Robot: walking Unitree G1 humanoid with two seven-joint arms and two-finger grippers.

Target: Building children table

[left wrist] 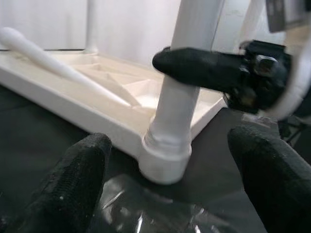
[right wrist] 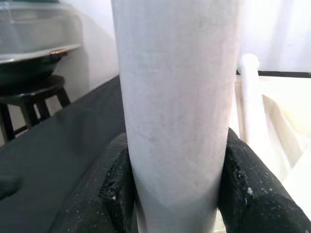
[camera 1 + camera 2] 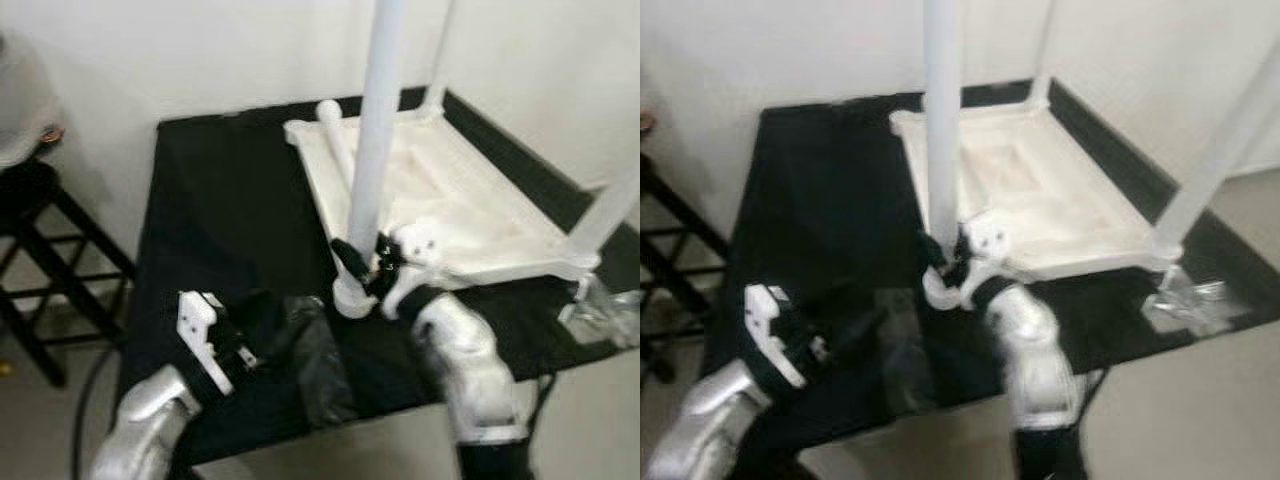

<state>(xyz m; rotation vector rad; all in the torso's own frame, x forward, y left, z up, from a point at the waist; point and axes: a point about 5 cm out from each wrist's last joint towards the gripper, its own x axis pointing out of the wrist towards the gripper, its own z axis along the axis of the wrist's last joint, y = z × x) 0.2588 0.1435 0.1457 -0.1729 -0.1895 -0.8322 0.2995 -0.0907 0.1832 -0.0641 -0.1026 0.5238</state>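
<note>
- The white leg (image 3: 375, 150) stands upright in the near corner socket of the upturned tabletop (image 3: 470, 210), which lies on the black table (image 3: 220, 210).
- My right pincer (image 3: 362, 268) pinches the leg low down.
- My left pincer (image 1: 170, 194), spread, waits at seven o'clock.
- Risk, as I judge it: a sideways pull could tilt the leg and jam it in the socket.

White children's table (image 3: 450, 200) and white legs (image 3: 372, 150) lie on a black-covered bench (image 3: 230, 210). Black gripper fingers (image 2: 116, 194) flank one leg; arms silver; the stool (image 3: 40, 260) beside the bench is black.
</note>
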